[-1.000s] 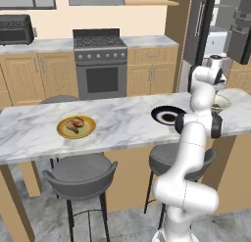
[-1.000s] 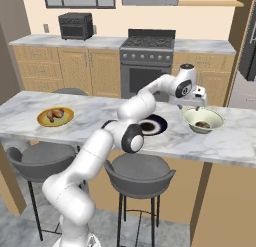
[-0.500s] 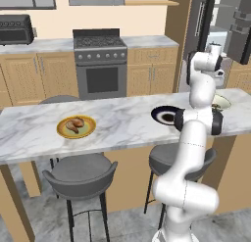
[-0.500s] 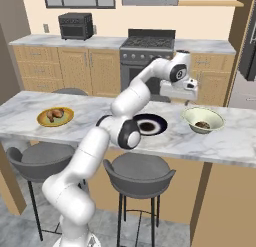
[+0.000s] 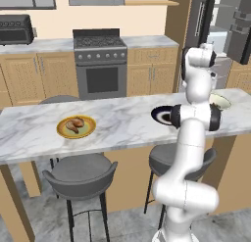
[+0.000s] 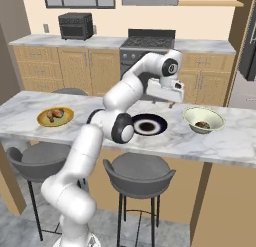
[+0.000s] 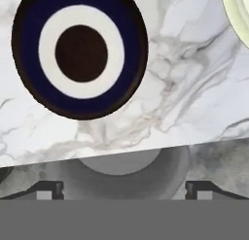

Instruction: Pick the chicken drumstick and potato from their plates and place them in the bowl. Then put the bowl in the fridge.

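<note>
My gripper (image 6: 170,102) hangs open and empty above the counter, between the navy plate (image 6: 148,125) and the bowl (image 6: 192,116). The hand view looks down on that bare navy plate (image 7: 80,52) with its pale ring; my gripper (image 7: 124,190) shows its fingertips (image 7: 48,189) far apart. The potato (image 6: 202,124) lies inside the cream bowl (image 5: 220,100). At the far left, the chicken drumstick (image 6: 54,114) rests on the yellow plate (image 6: 42,121), also seen as drumstick (image 5: 75,125) on plate (image 5: 62,131). The dark fridge (image 5: 235,25) stands at the back right.
Two grey stools (image 6: 137,173) (image 5: 81,170) stand under the marble counter's (image 6: 90,106) near edge. A stove (image 5: 100,64) and wooden cabinets (image 5: 39,72) line the back wall. My own arm (image 5: 196,113) covers part of the navy plate in the left base view.
The hand has lifted away from the bowl and swung left toward the navy plate. Its jaws stayed open. The potato stays in the bowl.
</note>
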Tool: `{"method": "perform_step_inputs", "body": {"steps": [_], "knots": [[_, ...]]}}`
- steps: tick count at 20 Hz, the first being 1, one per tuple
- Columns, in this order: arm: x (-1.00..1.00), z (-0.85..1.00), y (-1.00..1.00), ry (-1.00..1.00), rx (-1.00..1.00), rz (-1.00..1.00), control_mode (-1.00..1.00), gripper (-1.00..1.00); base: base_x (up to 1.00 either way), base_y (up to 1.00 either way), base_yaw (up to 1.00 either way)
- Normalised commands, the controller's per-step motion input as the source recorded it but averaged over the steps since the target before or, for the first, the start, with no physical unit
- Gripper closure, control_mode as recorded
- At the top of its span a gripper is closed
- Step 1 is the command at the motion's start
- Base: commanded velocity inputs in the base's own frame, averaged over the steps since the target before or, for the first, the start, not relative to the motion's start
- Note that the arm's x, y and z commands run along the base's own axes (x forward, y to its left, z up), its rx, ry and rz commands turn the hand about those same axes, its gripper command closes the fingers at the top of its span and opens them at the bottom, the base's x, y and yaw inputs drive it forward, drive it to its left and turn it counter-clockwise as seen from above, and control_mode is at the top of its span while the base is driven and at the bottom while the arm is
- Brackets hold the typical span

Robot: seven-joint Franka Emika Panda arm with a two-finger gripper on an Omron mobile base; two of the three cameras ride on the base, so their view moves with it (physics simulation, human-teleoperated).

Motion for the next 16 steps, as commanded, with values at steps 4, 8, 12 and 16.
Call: {"method": "perform_step_inputs", "body": {"steps": [4,8,12,16], "knots": [[-0.82,-0.62,0.79,-0.07,-0.01,0.00,-1.00,-1.00,0.00,0.00,0.00],[-0.77,-0.50,0.81,-0.16,-0.05,0.02,-1.00,-1.00,0.00,0.00,0.00],[-0.59,-0.08,0.85,-0.21,-0.02,0.01,-1.00,-1.00,0.00,0.00,0.00],[-0.50,0.00,0.87,-0.21,-0.06,0.00,-1.00,-1.00,0.00,0.00,0.00]]}}
